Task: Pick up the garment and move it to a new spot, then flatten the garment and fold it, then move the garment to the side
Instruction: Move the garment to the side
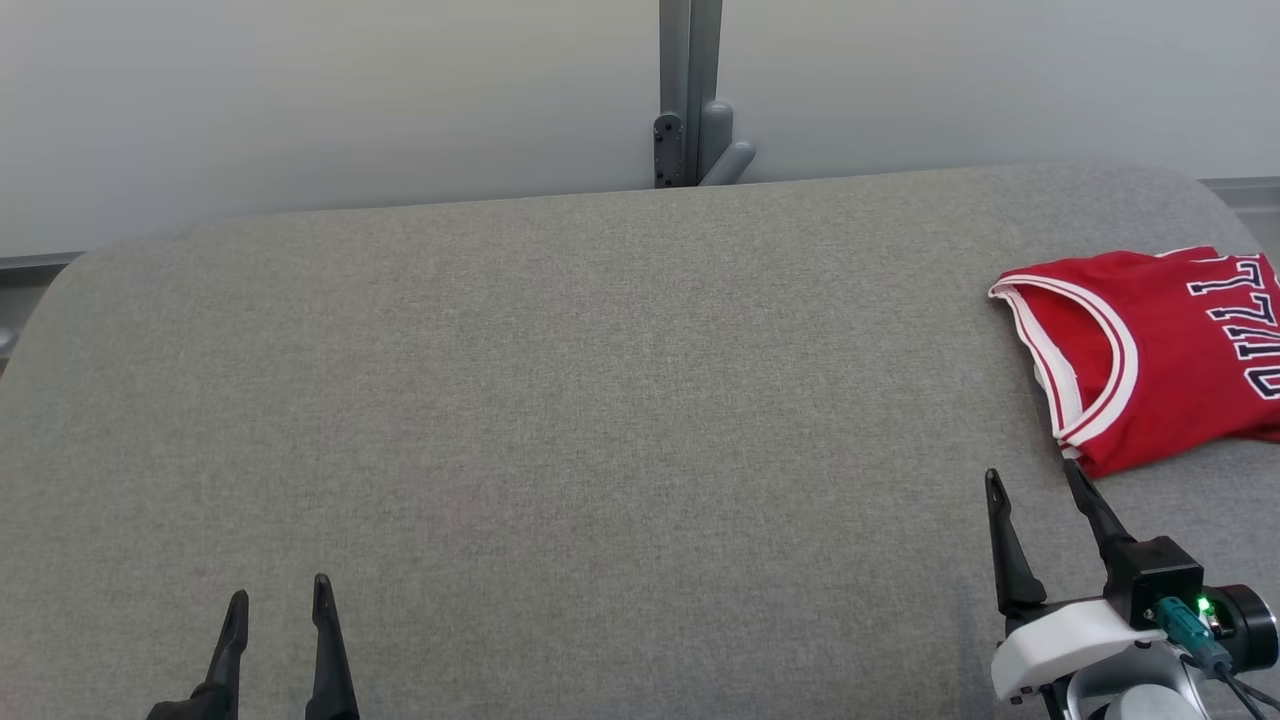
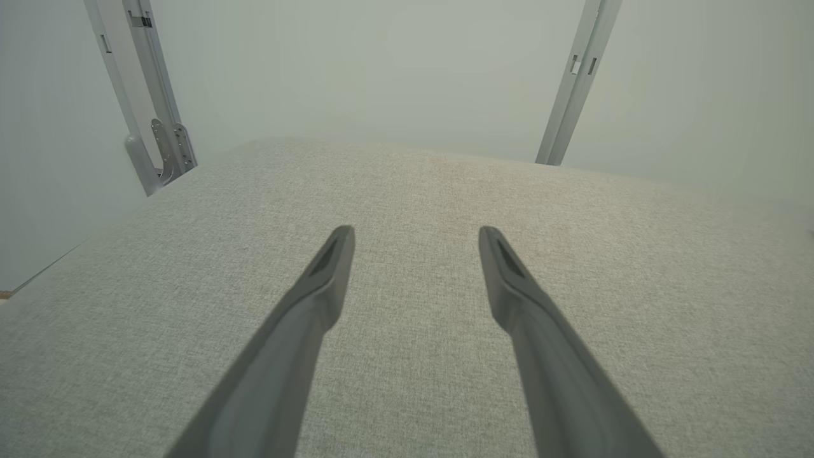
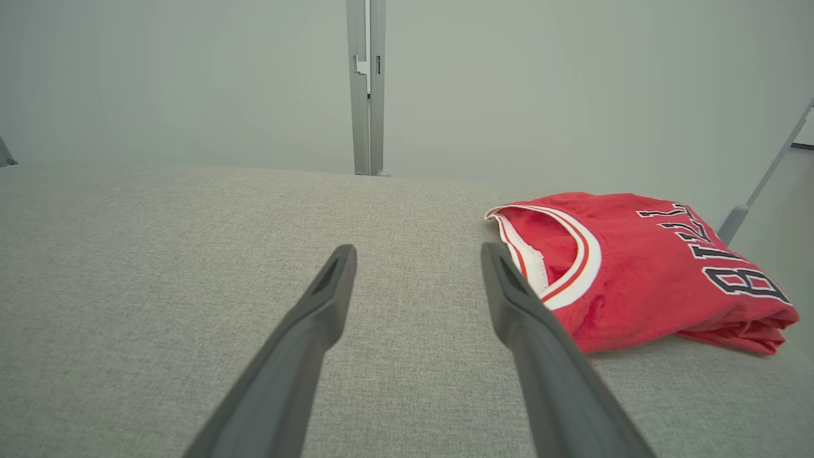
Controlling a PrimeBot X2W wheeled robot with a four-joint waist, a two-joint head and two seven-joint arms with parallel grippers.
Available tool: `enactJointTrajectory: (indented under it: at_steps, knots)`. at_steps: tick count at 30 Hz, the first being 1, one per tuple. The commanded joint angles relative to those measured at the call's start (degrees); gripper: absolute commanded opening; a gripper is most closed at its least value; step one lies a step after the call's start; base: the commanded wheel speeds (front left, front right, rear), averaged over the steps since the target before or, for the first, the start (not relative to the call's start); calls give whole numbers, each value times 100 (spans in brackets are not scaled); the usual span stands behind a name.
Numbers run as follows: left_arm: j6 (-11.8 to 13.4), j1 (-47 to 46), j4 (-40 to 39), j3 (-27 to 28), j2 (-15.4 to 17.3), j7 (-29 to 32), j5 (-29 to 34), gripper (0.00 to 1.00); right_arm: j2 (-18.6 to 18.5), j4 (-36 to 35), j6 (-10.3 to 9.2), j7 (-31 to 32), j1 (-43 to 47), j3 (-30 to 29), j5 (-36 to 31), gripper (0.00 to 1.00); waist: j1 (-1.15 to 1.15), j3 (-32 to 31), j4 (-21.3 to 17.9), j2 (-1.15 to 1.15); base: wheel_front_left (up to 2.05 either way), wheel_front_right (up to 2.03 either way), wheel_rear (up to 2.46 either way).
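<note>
On the head view, a folded red jersey lay at the table's right side, just beyond the right tool, spread and empty. Left wrist view: the left tool stood spread, empty. Right wrist view: jersey judged soft, light; grip its near folded edge.

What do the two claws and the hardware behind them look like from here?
The left claw and right claw each have two long, dark, tapering fingers with pointed tips. Behind the right one sit a black block, a white shell, a teal plug with thin black cables, and a lit green light.
</note>
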Motion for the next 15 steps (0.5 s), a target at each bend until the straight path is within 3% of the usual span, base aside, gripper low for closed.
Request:
enactJointTrajectory:
  at_steps: [1, 15]
  knots:
    - [-24, 44, 15, 18, 12, -13, 13, 100, -4, 16, -8, -13, 50, -5, 23, 100, 0, -2, -14, 29, 0, 0, 0]
    - [-45, 3, 33, 26, 13, -13, 89, 100, -3, 123, -8, -14, 33, -33, 112, 100, 0, -19, -15, 29, 0, 0, 0]
